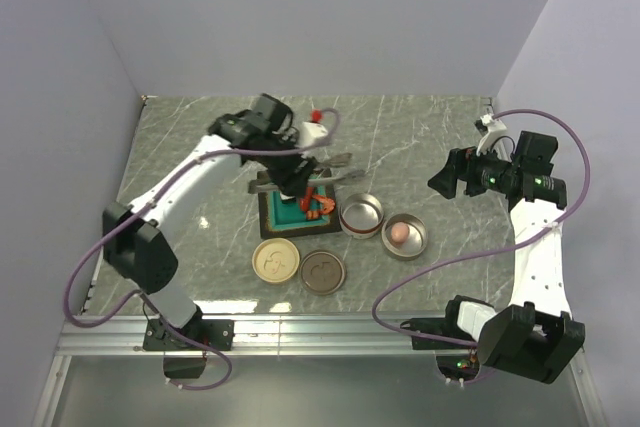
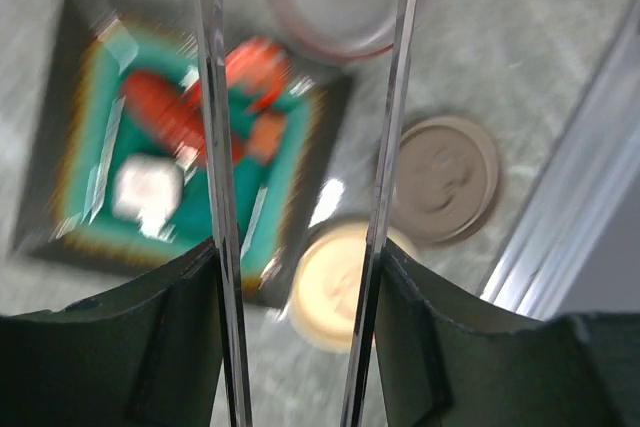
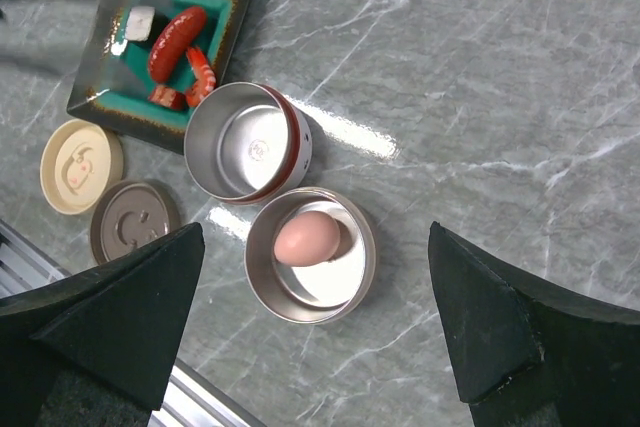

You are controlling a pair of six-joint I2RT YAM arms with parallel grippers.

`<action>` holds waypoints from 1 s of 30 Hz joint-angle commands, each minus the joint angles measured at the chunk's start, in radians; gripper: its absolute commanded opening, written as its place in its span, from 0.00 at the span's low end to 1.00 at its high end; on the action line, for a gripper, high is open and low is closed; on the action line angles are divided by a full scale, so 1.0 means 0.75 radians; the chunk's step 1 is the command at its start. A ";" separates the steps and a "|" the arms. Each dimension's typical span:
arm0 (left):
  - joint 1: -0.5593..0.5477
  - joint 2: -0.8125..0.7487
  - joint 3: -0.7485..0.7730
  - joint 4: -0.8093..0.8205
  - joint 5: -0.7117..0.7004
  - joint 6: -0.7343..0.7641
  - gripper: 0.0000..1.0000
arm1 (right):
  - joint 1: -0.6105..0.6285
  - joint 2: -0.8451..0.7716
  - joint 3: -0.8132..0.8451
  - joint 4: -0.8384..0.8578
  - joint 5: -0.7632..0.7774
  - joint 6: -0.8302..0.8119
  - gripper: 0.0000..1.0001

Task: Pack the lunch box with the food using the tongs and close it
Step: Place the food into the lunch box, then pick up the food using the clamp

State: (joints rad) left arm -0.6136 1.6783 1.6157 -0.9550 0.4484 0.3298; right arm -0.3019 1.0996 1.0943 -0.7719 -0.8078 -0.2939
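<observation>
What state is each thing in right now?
left gripper, shut on the tongs
tongs, held, arms apart, above tray
right gripper, open, empty
egg tin, uncovered, egg inside
second tin, uncovered, empty
cream lid, off, lying flat
brown lid, off, lying flat
tray, holds sausage, shrimp, white cube

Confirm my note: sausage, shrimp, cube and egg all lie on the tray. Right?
No. The egg lies in a tin, not on the tray, as the right wrist view shows. Sausage, shrimp and cube are on the tray.
</observation>
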 commanded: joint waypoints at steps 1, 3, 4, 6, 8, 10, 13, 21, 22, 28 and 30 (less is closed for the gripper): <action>0.127 -0.102 -0.070 -0.117 0.026 0.129 0.58 | -0.011 0.015 0.069 -0.004 -0.034 -0.031 1.00; 0.221 -0.121 -0.107 -0.144 0.012 0.214 0.59 | -0.011 0.025 0.069 -0.004 -0.038 -0.036 1.00; 0.253 -0.127 -0.115 -0.168 0.006 0.241 0.59 | -0.011 0.031 0.071 -0.006 -0.038 -0.038 1.00; 0.343 -0.131 -0.131 -0.197 -0.001 0.325 0.60 | -0.011 0.045 0.077 -0.008 -0.040 -0.044 1.00; 0.423 -0.125 -0.142 -0.226 -0.005 0.374 0.60 | -0.011 0.064 0.079 -0.016 -0.044 -0.050 1.00; 0.462 -0.113 -0.158 -0.226 -0.021 0.429 0.60 | -0.009 0.074 0.085 -0.038 -0.046 -0.062 1.00; 0.511 -0.090 -0.189 -0.210 -0.054 0.460 0.60 | -0.009 0.084 0.087 -0.049 -0.038 -0.074 1.00; 0.528 -0.055 -0.297 -0.122 -0.182 0.573 0.60 | -0.011 0.096 0.085 -0.065 -0.034 -0.089 1.00; 0.528 -0.049 -0.305 -0.109 -0.189 0.581 0.60 | -0.009 0.101 0.085 -0.065 -0.036 -0.089 1.00; 0.526 0.012 -0.303 -0.081 -0.220 0.624 0.60 | -0.009 0.107 0.085 -0.061 -0.029 -0.091 1.00; 0.526 0.028 -0.293 -0.077 -0.224 0.622 0.60 | -0.009 0.109 0.085 -0.061 -0.027 -0.093 1.00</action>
State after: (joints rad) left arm -0.2184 1.6886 1.3758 -1.0401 0.2890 0.7589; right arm -0.3019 1.1801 1.1130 -0.8158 -0.8200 -0.3500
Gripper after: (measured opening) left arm 0.603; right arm 0.996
